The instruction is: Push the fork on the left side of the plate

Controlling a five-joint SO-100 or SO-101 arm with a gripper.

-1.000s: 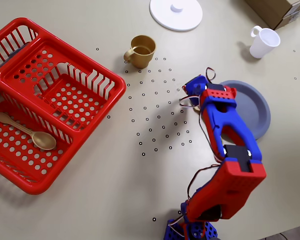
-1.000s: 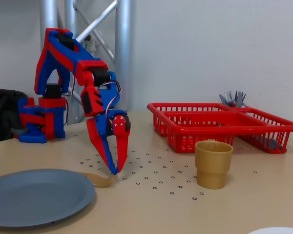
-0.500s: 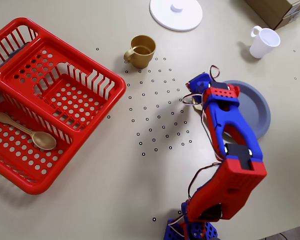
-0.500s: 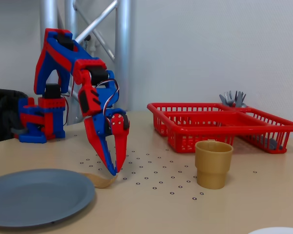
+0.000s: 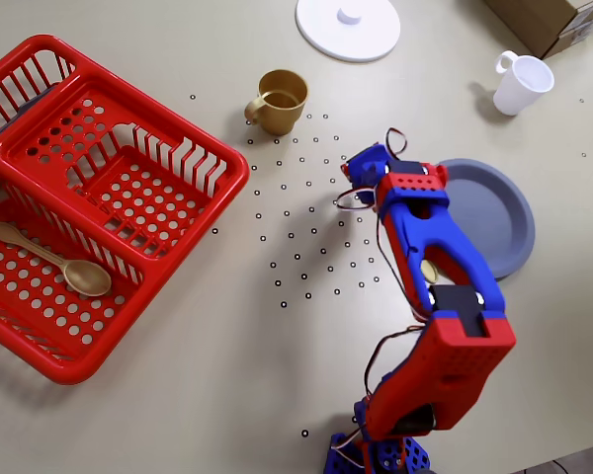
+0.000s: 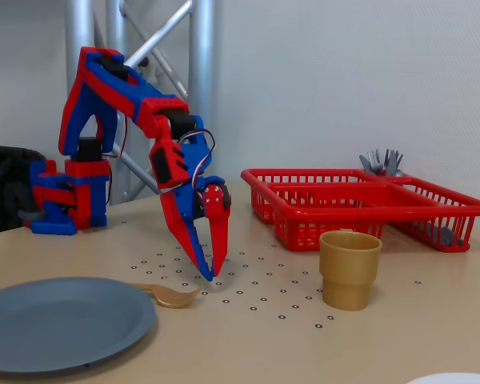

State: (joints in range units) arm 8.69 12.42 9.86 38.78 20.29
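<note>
The gold fork [image 6: 169, 297] lies flat on the table, its handle end by the rim of the slate-blue plate [image 6: 56, 320]. From overhead the arm covers most of the fork [image 5: 430, 270]; only a tan bit shows through a gap, just left of the plate [image 5: 499, 212]. My red and blue gripper [image 6: 209, 276] points down with its tips just above the table, a short way right of the fork's wide end and not touching it. The fingers are together with nothing between them. Overhead, the gripper [image 5: 361, 178] sits left of the plate.
A gold cup [image 6: 350, 269] stands to the right in the fixed view, and a red basket [image 6: 368, 204] lies behind it. Overhead, the basket [image 5: 99, 197] holds a gold spoon [image 5: 54, 262]. A white lid [image 5: 348, 28] and a white mug [image 5: 521, 83] are at the far edge.
The gripper was touching the fork's wide end beside the plate. It has drawn off, rightward in the fixed view and leftward overhead. The fork has slid slightly to the right in the fixed view.
</note>
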